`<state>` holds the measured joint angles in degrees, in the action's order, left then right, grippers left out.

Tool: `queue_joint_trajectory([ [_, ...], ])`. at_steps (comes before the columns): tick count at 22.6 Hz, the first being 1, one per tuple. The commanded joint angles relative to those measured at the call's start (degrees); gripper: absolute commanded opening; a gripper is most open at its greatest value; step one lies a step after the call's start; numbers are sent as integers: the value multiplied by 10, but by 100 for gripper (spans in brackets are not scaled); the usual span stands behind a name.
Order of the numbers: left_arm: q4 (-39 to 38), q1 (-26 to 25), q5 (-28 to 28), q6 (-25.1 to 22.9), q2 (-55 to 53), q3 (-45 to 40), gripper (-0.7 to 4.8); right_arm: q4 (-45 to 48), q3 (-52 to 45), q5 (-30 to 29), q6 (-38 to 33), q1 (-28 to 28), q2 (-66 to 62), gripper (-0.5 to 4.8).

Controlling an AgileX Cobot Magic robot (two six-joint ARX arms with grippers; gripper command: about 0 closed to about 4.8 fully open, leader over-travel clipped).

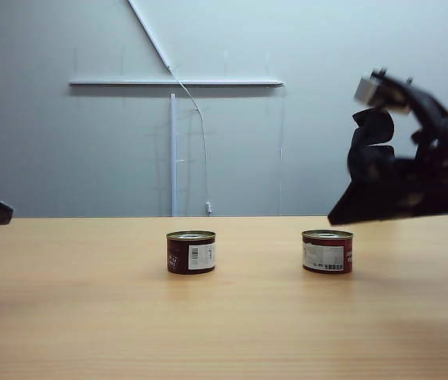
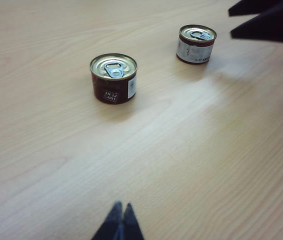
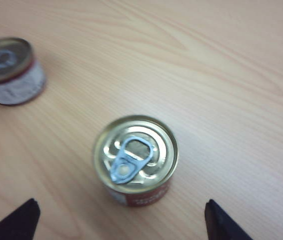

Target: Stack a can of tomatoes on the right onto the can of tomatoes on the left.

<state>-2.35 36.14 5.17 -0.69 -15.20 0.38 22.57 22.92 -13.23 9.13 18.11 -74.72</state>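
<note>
Two tomato cans upright on a light wood-grain counter point(image 1: 66, 317), well apart, nothing between them. Left can point(image 1: 191, 252), with a white barcode label, near the middle of the exterior view; right can point(image 1: 328, 251) further right, pull-tab lid up, white label facing the camera. Nothing stacked yet.

Right gripper point(image 3: 121, 220) released, jaws spread wide, poised above the right can point(image 3: 135, 160), fingertips either side and clear of it; no contact. From outside, the right arm hangs high at the right edge, above and beside that can. Left gripper point(image 2: 119, 222) clenched, tips pressed together, empty, low over the counter and well back from both cans; only a dark sliver at the left edge of the exterior view.

Behind: pale grey wall point(image 1: 327, 47), a horizontal rail point(image 1: 176, 81), a vertical post point(image 1: 173, 154) and a thin white cable point(image 1: 200, 119).
</note>
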Motion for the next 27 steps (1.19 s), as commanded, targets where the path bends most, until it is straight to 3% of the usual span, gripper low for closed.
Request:
queue_joint_trajectory([
  [1,7,0,0,-4,-1,1,-2,89,18,3,3,3,-73,479],
  [4,7,0,0,-4,-1,1,-2,95,57,3,3,4,-153,479],
  [11,7,0,0,-4,-1,1,-2,111,88,2,-1,4,-209,479],
  [13,7,0,0,-4,-1,1,-2,112,88,0,-1,4,-213,320],
  [14,7,0,0,-4,-1,1,-2,111,87,-6,-1,4,-213,156],
  [16,7,0,0,-4,-1,1,-2,115,87,-14,-1,4,-213,73],
  [21,7,0,0,-4,-1,1,-2,144,88,-52,-33,12,-213,62],
  [27,7,-2,0,-4,0,1,-2,159,114,-83,-67,73,-213,62],
])
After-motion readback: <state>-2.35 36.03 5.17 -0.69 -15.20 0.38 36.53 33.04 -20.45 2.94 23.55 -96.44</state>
